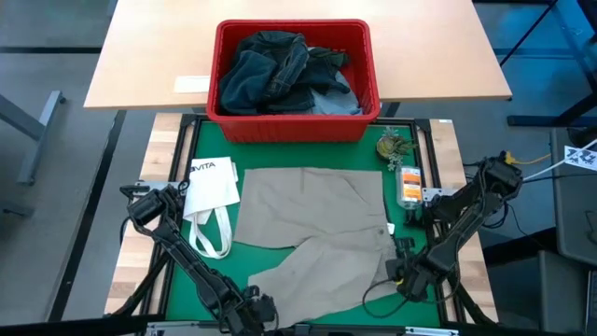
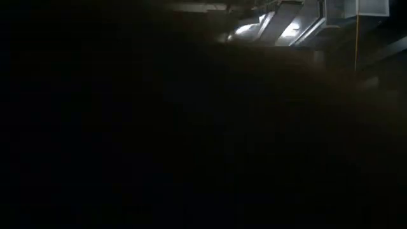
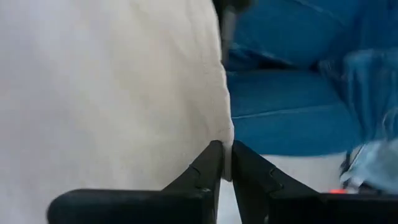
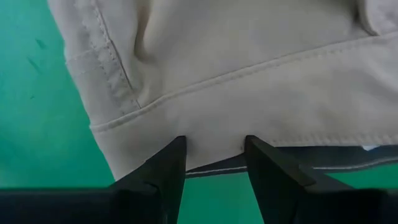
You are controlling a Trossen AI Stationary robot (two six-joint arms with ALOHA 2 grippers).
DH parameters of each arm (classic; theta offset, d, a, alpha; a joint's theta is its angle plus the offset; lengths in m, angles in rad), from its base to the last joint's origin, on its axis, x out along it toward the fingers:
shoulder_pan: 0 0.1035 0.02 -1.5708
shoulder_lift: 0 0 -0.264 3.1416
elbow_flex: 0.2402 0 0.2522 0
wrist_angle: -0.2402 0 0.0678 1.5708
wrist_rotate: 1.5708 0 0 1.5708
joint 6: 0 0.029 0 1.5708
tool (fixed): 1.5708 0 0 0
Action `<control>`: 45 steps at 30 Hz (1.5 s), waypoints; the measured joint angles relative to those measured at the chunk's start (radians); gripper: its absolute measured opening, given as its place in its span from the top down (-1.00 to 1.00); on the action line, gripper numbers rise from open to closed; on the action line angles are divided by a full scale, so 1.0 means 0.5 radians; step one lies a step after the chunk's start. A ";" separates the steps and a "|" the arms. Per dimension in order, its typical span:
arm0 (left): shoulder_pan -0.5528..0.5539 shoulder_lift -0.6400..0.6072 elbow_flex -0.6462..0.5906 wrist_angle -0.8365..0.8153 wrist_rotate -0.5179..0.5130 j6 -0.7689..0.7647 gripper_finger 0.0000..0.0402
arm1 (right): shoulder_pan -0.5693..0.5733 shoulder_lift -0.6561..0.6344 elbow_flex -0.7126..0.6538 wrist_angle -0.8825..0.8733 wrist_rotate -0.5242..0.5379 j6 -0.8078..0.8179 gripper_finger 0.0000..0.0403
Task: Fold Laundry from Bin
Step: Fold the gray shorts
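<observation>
Beige trousers (image 1: 312, 210) lie spread on the green mat (image 1: 201, 149), one leg bent toward the near left. The red bin (image 1: 294, 121) at the far edge holds dark and light blue jeans (image 1: 280, 70). My left gripper (image 1: 259, 313) (image 3: 227, 165) is at the mat's near edge by the leg end, shut on a cloth edge. My right gripper (image 1: 406, 277) (image 4: 214, 155) points down, open, over the trousers' stitched near right edge (image 4: 261, 134). Whether it touches the cloth, I cannot tell. The low view is dark. My left gripper pinches an edge of the beige trousers (image 3: 225, 140) between its two fingertips (image 3: 210, 163), coming in slanting downward. The cloth runs on ahead of the fingers. One layer or several, I cannot tell.
A white tote bag (image 1: 213, 191) with looped straps lies on the mat's left, next to my left arm. A small potted plant (image 1: 392, 145) and an orange item (image 1: 409, 185) sit along the mat's right side. The bin rests against a light wooden table (image 1: 149, 56).
</observation>
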 joint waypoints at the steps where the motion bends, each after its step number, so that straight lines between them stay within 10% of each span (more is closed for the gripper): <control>1: 0.007 0.000 0.000 -0.005 -0.002 -0.079 0.79 | 0.006 0.019 0.002 -0.004 0.001 0.000 0.18; 15: 0.139 -0.002 0.001 -0.099 -0.048 -0.281 0.23 | 0.002 0.041 -0.003 -0.005 0.013 -0.007 0.18; 32: 0.423 -0.488 -0.101 -0.961 -0.178 0.061 0.27 | 0.002 0.044 -0.007 -0.002 0.014 -0.023 0.18; 45: 0.521 -0.634 -0.890 -0.074 -0.004 -0.231 0.27 | 0.002 0.045 -0.008 0.002 0.053 -0.024 0.18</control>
